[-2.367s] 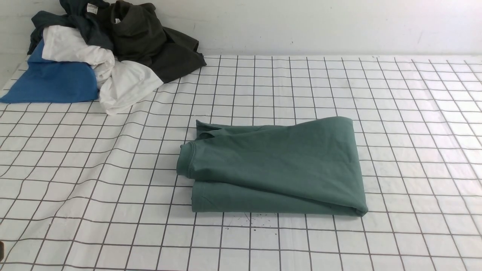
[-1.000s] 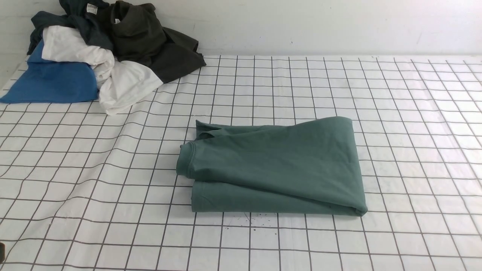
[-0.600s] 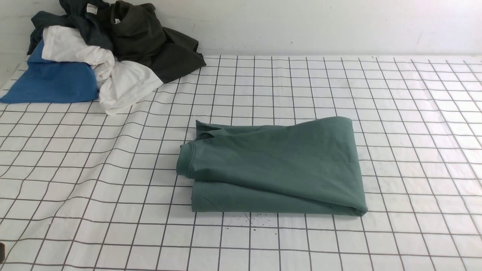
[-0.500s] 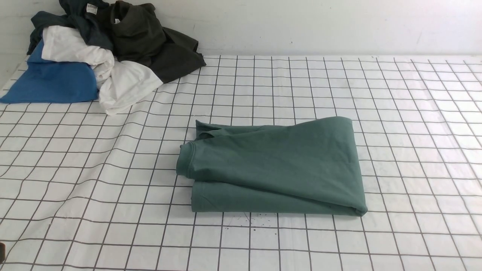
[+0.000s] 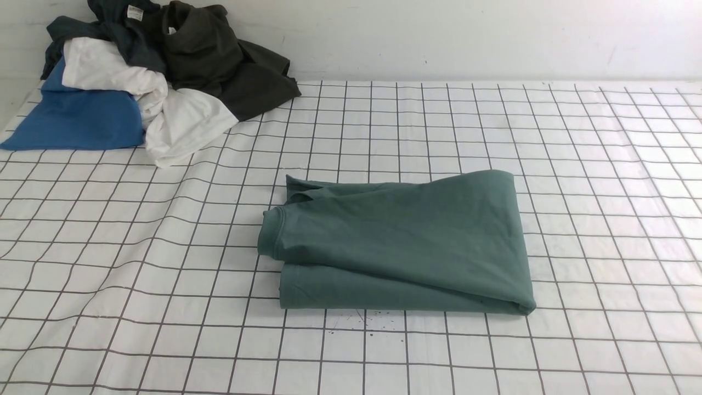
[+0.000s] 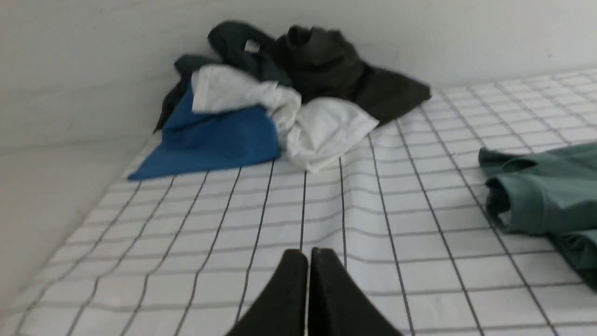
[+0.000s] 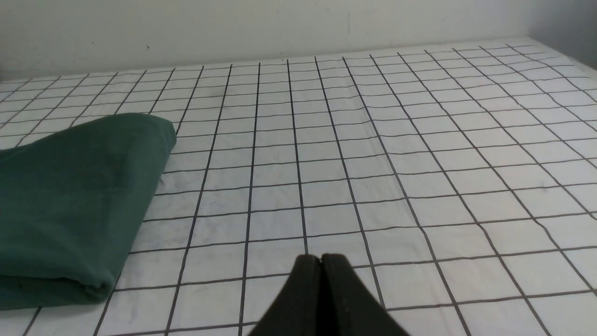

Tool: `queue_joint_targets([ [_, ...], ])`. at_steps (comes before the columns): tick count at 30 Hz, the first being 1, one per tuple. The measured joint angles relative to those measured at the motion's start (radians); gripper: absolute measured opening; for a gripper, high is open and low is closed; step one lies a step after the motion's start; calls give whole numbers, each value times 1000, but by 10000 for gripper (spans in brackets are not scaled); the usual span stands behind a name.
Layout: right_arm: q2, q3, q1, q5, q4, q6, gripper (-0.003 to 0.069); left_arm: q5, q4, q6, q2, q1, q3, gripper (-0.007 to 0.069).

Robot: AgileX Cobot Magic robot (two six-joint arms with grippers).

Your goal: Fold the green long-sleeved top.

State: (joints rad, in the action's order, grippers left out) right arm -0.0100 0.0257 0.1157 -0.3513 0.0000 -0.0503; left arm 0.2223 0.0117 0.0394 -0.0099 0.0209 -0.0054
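The green long-sleeved top point(image 5: 400, 247) lies folded into a compact rectangle in the middle of the checked tablecloth, its ribbed neck at the left end. Part of it shows in the left wrist view point(image 6: 545, 196) and the right wrist view point(image 7: 74, 196). Neither arm appears in the front view. My left gripper point(image 6: 308, 254) is shut with nothing in it, held over bare cloth well to the left of the top. My right gripper point(image 7: 321, 259) is also shut and empty, over bare cloth to the right of the top.
A heap of other garments sits at the back left corner: a bright blue one point(image 5: 77, 118), a white one point(image 5: 164, 109) and a dark olive-black one point(image 5: 219, 60). A white wall point(image 5: 466, 38) runs along the table's far edge.
A dark tip at the lower left edge of the front view has slipped out of sight. The green top has not moved.
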Motion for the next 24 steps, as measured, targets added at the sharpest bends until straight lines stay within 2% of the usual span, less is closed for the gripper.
queue_joint_targets([
  [4,0,0,0,-2,0,0,-15,47,17,-97,0,17,32,-7],
  [7,0,-1,0,-2,0,0,-15,125,18,-127,0,17,32,-7],
  [24,0,-1,0,-2,0,0,-15,124,18,-136,0,17,32,-7],
])
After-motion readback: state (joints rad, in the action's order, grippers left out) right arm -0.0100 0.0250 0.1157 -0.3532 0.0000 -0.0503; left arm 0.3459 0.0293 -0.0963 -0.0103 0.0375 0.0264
